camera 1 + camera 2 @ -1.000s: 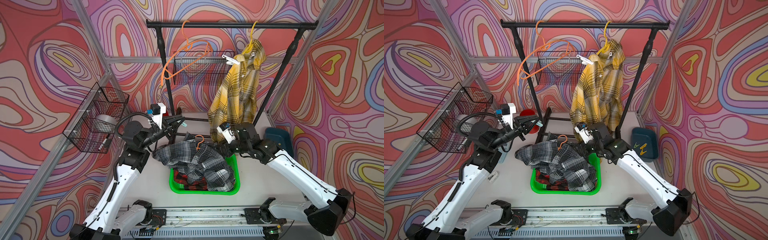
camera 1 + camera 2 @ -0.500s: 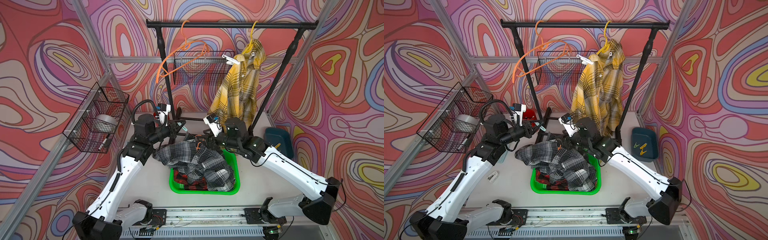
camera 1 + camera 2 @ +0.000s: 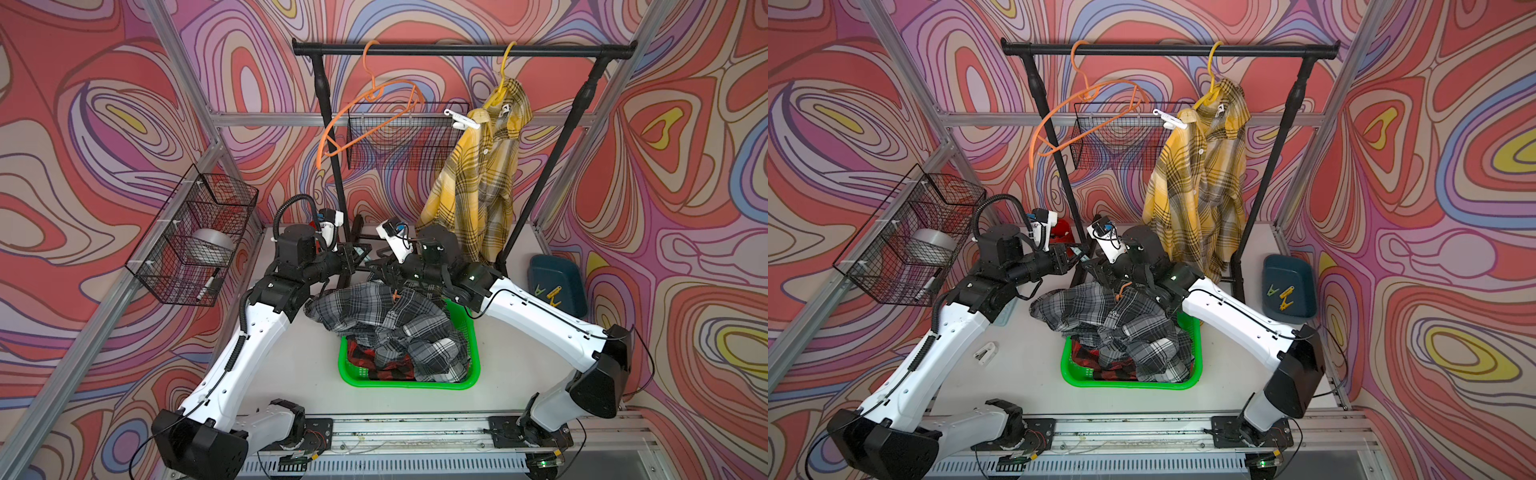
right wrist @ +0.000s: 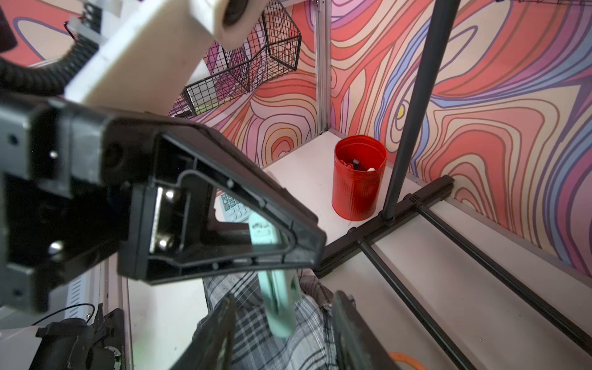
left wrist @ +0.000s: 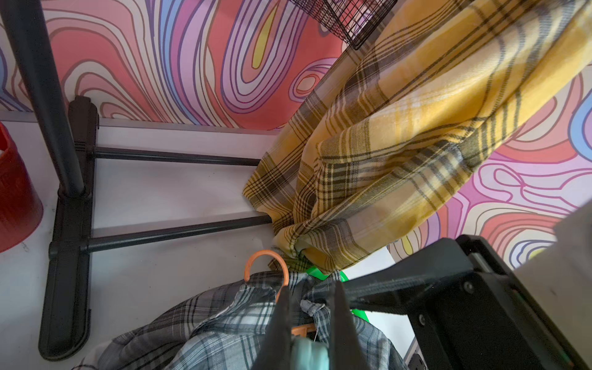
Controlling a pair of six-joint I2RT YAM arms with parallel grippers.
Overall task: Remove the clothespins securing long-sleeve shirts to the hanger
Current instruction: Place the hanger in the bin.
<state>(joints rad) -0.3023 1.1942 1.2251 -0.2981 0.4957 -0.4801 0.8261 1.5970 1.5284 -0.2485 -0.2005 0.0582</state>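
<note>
- Nearest me, the grey shirt (image 3: 374,311) lies heaped over the green basket (image 3: 473,368).
- Just above it, the left gripper (image 5: 310,304) pinches a pale green clothespin (image 4: 278,307). The right gripper (image 4: 285,299) stands part-open, a finger on each side of the pin, not touching.
- It looks like a handover: the right should close squarely on the free end before the left lets go.
- Far back, a white clothespin (image 3: 461,119) clamps the hanging yellow shirt (image 3: 478,178).

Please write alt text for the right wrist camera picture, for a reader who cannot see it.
The left end effector holds a pale green clothespin, which hangs between the open fingers of the right end effector, above a grey plaid shirt. Behind them, a red cup stands on the white table beside the black foot of the clothes rack.
</note>
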